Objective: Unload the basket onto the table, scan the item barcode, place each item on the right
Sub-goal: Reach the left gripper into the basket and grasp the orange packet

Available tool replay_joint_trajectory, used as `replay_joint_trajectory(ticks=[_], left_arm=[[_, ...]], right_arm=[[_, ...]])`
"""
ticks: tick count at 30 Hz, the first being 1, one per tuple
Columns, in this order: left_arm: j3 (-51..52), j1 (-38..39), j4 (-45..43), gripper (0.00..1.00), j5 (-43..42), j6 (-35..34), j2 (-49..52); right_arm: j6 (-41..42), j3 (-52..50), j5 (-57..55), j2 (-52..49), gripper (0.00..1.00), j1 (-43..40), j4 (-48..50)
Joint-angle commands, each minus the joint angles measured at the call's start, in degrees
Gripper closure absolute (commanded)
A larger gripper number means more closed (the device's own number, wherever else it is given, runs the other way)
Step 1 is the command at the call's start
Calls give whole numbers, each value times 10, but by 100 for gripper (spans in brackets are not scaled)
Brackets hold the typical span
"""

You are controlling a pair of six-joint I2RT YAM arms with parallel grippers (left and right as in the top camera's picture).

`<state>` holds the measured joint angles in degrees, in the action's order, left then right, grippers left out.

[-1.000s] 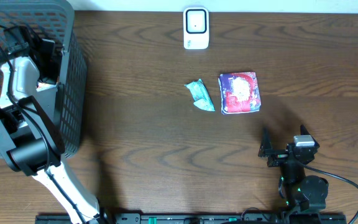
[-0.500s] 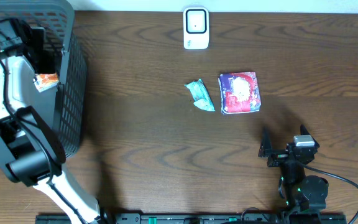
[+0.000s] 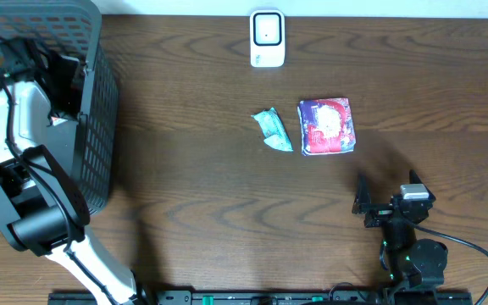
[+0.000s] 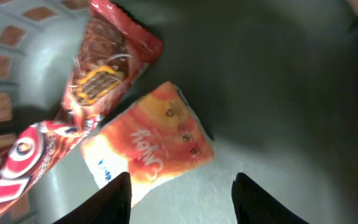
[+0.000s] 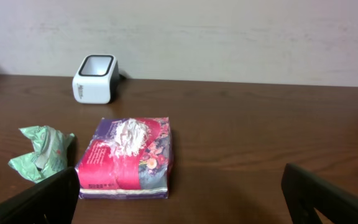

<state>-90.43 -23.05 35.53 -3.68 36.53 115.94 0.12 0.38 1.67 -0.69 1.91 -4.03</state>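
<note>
Inside the far-left basket (image 3: 100,127): held half open and empty over the orange packet (image 4: 151,140), ready for pickup (left hand (image 4: 182,190)). Parked wide open, empty (right hand (image 5: 182,199)).

You've got a dark brown wood-grain table (image 3: 193,195), grey mesh basket (image 3: 100,127) far left, white scanner (image 3: 267,38), mint-green packet (image 3: 274,130), purple-pink floral pack (image 3: 326,125). Inside the basket you see an orange pouch (image 4: 154,140), red-brown wrapper (image 4: 107,62), red-white wrapper (image 4: 23,162).

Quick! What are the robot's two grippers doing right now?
Left gripper: open, empty, over the orange packet inside the basket.
Right gripper: open, holding nothing.
</note>
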Motion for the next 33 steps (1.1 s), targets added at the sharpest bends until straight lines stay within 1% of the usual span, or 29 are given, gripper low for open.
replay_joint_trajectory(ticks=[1, 3, 7, 9, 13, 18, 20, 21, 24, 25, 27, 30, 33], left_arm=[[36, -2, -43, 48, 39, 44, -1], [53, -2, -75, 48, 64, 45, -1], [76, -6, -124, 48, 67, 55, -1], [81, -8, -146, 55, 64, 54, -1], [89, -8, -151, 59, 27, 54, 3], [90, -8, -139, 60, 27, 43, 28], [90, -9, -137, 64, 30, 32, 35], [90, -10, -138, 68, 30, 29, 36], [90, -14, -140, 81, 30, -4, 35], [90, -16, -140, 92, 30, -22, 35], [90, -18, -137, 93, 30, -55, 31], [89, -19, -136, 93, 30, -67, 10], [77, -19, -142, 93, 30, -143, -29]], right_arm=[[-8, -1, -1, 3, 1, 0, -2], [-8, -1, -1, 3, 1, 0, -2], [-8, -1, -1, 3, 1, 0, -2], [-8, -1, -1, 3, 1, 0, -2], [-8, -1, -1, 3, 1, 0, -2], [-8, -1, -1, 3, 1, 0, -2], [-8, -1, -1, 3, 1, 0, -2], [-8, -1, -1, 3, 1, 0, -2], [-8, -1, -1, 3, 1, 0, -2], [-8, -1, -1, 3, 1, 0, -2], [-8, -1, -1, 3, 1, 0, -2], [-8, -1, -1, 3, 1, 0, -2], [-8, -1, -1, 3, 1, 0, -2]])
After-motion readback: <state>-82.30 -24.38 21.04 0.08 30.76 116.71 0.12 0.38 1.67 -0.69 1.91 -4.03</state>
